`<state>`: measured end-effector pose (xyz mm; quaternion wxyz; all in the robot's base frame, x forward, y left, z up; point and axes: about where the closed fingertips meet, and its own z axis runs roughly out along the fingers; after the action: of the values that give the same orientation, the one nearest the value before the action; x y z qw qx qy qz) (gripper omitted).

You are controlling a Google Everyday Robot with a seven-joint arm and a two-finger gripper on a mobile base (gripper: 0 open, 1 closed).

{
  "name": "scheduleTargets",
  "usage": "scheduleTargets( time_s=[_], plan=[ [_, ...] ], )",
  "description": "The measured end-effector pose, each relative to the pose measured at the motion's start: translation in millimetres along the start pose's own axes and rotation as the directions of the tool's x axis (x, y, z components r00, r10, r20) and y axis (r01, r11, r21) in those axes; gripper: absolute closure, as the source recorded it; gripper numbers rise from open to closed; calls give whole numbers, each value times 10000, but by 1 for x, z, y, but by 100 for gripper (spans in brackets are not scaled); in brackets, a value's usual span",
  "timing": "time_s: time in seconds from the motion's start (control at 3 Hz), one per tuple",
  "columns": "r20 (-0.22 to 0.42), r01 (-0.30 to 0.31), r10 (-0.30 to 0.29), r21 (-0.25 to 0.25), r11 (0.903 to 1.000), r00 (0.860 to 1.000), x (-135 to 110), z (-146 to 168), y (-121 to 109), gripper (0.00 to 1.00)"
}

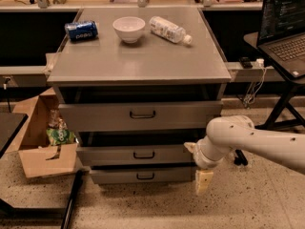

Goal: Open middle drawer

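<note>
gripper [203, 182] right of middle drawer [109, 155] | handle [143, 154] front unobstructed | cardboard box [42, 160] left

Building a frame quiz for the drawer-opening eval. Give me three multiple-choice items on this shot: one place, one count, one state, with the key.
1. Where is the gripper relative to the middle drawer?
A) on its handle
B) below and to its right as seen, near the floor
C) high above it, over the cabinet top

2. How many drawer fronts show a handle?
A) two
B) four
C) three

3. How does the plastic bottle sit?
A) on its side
B) upright
C) inside the cardboard box

Key:
1 B: it hangs pointing down past the fronts' right edge, clear of the handle.
2 C: three stacked grey fronts each carry a dark bar.
3 A: it lies flat on the cabinet top.
</note>
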<state>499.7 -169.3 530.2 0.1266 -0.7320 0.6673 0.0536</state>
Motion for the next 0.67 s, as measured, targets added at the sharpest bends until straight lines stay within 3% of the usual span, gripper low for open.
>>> scheduleTargets(
  time_s=[0.67],
  plan=[
    [167,103,-107,199,9997,9998,12,66,-39,0]
  ],
)
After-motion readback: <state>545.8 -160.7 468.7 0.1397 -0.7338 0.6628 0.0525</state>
